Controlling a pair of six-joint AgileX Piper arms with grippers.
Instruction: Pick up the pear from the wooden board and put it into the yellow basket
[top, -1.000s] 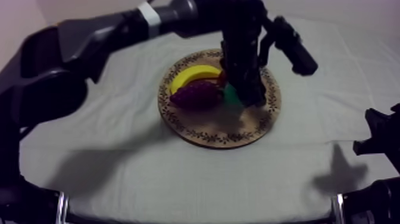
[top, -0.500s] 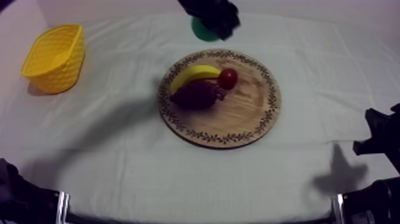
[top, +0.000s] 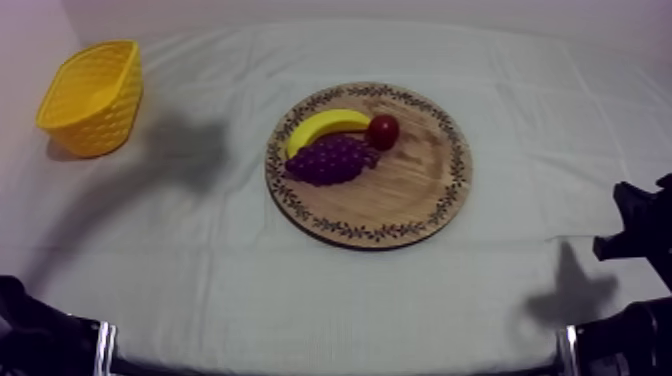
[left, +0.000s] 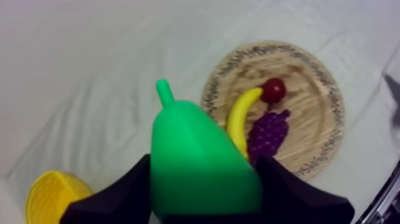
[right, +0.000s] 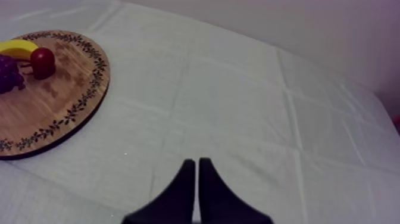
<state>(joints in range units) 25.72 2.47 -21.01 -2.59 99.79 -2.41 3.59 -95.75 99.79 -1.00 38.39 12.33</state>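
clasping smooth green pear, left gripper

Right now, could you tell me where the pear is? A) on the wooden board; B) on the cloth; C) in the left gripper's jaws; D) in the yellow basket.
C: the jaws of the left gripper are shut on the pear, clear of the wooden board.

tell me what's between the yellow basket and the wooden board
Only bare cloth, crossed by a shadow, lies between the yellow basket and the wooden board, as the top view shows.
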